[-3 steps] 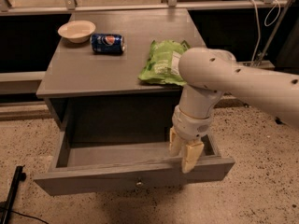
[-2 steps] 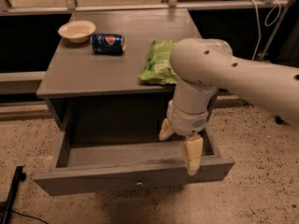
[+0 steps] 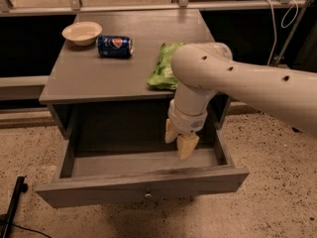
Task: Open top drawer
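The grey top drawer (image 3: 141,185) stands pulled far out of the cabinet, its inside bare, with a small round knob (image 3: 147,195) in the middle of its front panel. My gripper (image 3: 179,141) hangs from the white arm inside the drawer's opening, right of centre, above the drawer floor and behind the front panel. Its two tan fingers (image 3: 187,147) are spread apart and hold nothing. It touches neither the knob nor the panel.
On the grey cabinet top (image 3: 89,76) lie a cream bowl (image 3: 81,32), a blue Pepsi can (image 3: 114,46) on its side and a green chip bag (image 3: 167,66), partly behind my arm. A black stand (image 3: 12,205) is at the lower left on speckled floor.
My arm has swung left, so the gripper has moved back from the drawer's front panel toward the middle of the opening. The drawer stays open.
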`<act>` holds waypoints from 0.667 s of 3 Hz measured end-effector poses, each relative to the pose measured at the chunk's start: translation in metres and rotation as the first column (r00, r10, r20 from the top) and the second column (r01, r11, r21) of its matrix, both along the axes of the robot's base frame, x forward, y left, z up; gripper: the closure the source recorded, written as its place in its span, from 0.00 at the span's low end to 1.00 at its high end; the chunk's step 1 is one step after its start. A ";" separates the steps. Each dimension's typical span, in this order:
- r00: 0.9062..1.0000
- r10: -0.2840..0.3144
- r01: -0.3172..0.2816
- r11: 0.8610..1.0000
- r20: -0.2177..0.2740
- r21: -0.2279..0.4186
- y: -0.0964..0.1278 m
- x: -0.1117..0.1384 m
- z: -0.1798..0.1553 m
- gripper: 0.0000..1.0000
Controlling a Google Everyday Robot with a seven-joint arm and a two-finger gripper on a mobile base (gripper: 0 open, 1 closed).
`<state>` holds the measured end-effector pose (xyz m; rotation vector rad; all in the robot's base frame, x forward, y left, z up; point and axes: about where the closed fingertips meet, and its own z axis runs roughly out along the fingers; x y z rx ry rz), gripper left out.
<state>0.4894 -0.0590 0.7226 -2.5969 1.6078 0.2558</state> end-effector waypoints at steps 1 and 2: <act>0.999 -0.027 0.024 0.997 0.038 0.074 0.013 0.024 -0.019 0.67; 0.994 -0.105 0.102 0.982 0.009 0.162 0.024 0.031 -0.057 0.90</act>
